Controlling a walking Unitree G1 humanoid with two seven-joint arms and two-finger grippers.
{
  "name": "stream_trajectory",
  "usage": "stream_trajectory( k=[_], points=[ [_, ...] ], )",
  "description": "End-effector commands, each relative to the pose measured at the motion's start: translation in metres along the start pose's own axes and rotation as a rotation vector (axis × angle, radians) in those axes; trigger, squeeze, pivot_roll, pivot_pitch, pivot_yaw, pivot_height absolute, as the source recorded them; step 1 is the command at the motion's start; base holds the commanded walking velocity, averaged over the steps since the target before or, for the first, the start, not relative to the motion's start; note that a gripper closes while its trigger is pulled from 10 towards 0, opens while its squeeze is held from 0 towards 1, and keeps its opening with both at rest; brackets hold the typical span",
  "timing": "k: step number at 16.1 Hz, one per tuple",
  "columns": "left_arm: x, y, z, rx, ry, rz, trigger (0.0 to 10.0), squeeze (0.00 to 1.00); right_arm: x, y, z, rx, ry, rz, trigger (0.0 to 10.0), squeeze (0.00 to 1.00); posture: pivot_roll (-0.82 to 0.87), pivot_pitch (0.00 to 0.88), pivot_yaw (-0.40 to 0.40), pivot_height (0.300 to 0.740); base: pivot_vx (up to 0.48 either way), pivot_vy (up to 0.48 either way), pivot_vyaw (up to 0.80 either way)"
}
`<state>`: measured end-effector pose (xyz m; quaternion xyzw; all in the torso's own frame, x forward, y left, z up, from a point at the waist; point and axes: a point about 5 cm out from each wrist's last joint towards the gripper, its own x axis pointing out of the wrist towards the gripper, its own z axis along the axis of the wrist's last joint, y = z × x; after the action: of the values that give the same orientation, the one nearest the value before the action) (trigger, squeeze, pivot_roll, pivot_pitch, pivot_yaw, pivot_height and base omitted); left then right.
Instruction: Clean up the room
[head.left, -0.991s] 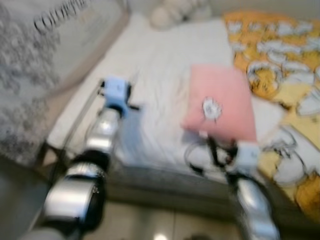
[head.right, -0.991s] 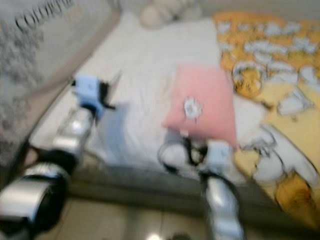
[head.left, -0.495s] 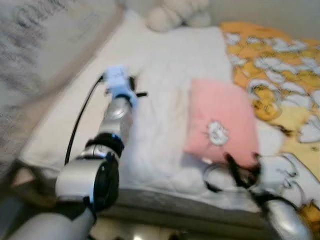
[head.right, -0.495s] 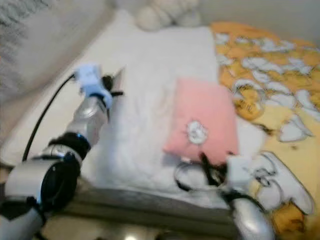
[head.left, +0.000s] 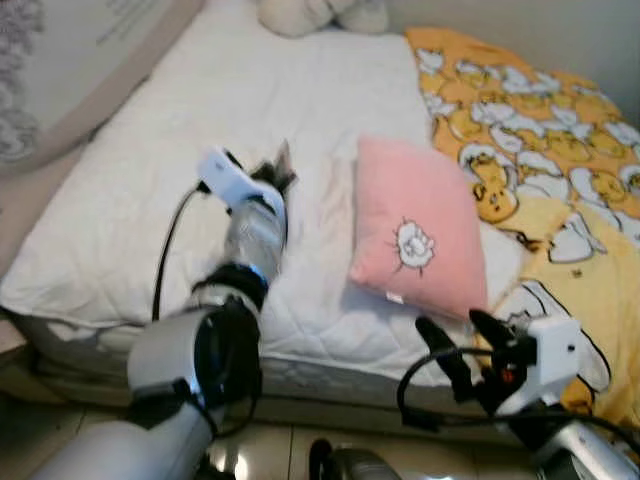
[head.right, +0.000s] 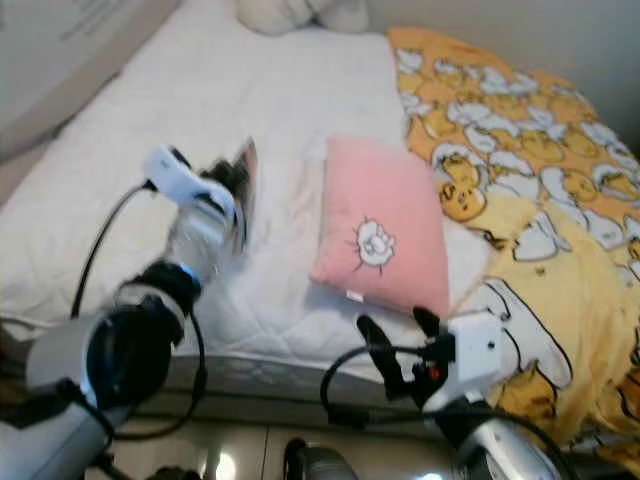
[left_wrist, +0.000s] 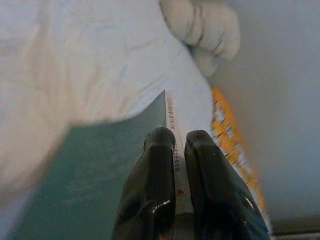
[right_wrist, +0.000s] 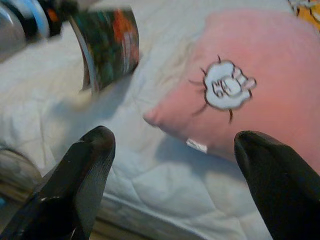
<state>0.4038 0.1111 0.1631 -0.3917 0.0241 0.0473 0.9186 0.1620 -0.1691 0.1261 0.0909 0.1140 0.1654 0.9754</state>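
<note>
Now closer to pink pillow (head.left: 418, 238) than 1 s ago: left gripper (head.left: 272, 178), clamped on thin book (right_wrist: 107, 46), just beside its left edge; right gripper (head.left: 458, 345) spread wide, nearer, just below pillow.

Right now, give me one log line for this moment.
left gripper: fingers shut on book, held over white bed | right gripper: open, before pink pillow

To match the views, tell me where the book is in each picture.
Left eye: book left of centre, beside the pillow.
Right eye: same, left of the pillow.
Left wrist: edge-on in the left gripper.
Right wrist: beside the pillow.
Landmark: the pink pillow.
</note>
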Motion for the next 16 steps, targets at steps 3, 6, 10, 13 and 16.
stream_trajectory(
  k=[3,6,10,13,16],
  points=[
    [0.006,-0.067,0.040,0.279,-0.169,-0.239,10.0,0.00,-0.004,-0.007,-0.006,0.027,0.030,-0.022,10.0,0.00,-0.33,0.078,-0.159,0.740,0.000,0.000,0.00],
    [0.008,-0.066,0.048,0.211,-0.171,-0.245,10.0,0.00,-0.004,-0.014,-0.013,0.143,0.008,-0.044,10.0,0.00,-0.29,0.083,-0.133,0.740,0.000,0.000,0.00],
    [0.006,0.016,0.026,-0.048,-0.035,0.026,10.0,0.00,-0.007,0.003,-0.019,0.188,0.043,0.006,10.0,0.00,-0.31,0.182,-0.137,0.740,0.000,0.000,0.00],
    [-0.011,0.080,0.006,-0.036,0.047,0.235,10.0,0.00,-0.014,0.008,-0.017,0.186,0.055,0.017,10.0,0.00,-0.34,0.234,-0.121,0.740,0.000,0.000,0.00],
    [-0.016,0.104,0.020,0.069,0.030,0.292,10.0,0.00,-0.012,0.017,-0.016,0.212,0.030,0.011,10.0,0.00,-0.32,0.261,-0.088,0.740,0.000,0.000,0.00]
  ],
)
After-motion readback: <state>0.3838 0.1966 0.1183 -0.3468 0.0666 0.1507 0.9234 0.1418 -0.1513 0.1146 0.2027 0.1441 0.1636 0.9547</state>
